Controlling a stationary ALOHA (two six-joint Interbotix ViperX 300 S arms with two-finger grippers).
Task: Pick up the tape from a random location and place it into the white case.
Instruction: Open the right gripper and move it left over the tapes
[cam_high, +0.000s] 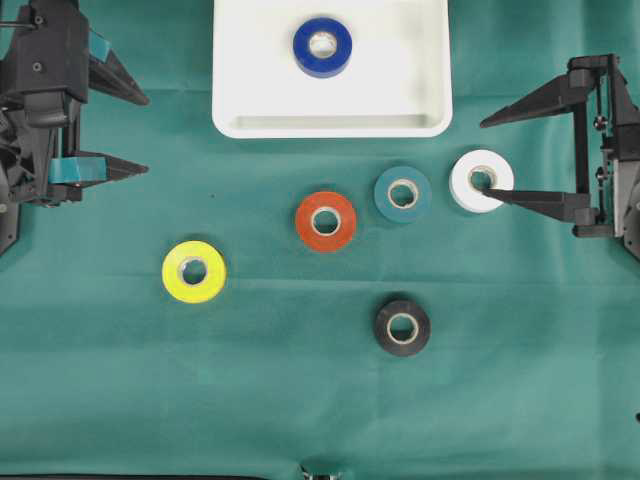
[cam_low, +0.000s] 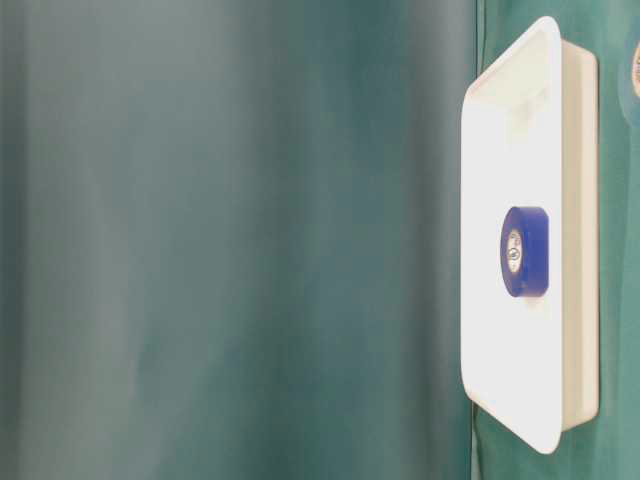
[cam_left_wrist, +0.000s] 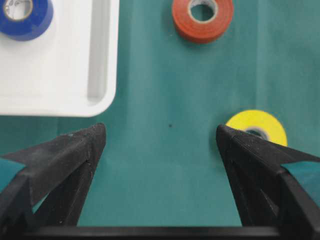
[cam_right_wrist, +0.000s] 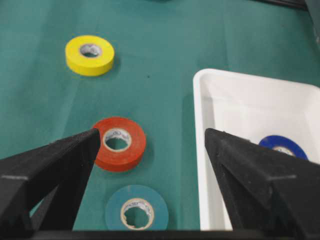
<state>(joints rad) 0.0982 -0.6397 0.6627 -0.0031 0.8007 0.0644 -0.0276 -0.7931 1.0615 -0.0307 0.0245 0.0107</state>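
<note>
Both grippers, left gripper and right gripper, spread wide, empty. Orange tape just beyond right jaws, outside white case. Probably light, rigid; best pinched across outer rim.

No readable text, brand, number or sign is showing anywhere in these views. Faint dark print is appearing on the inner cardboard core of the orange tape roll, but it is staying too small and blurred to make out
</note>
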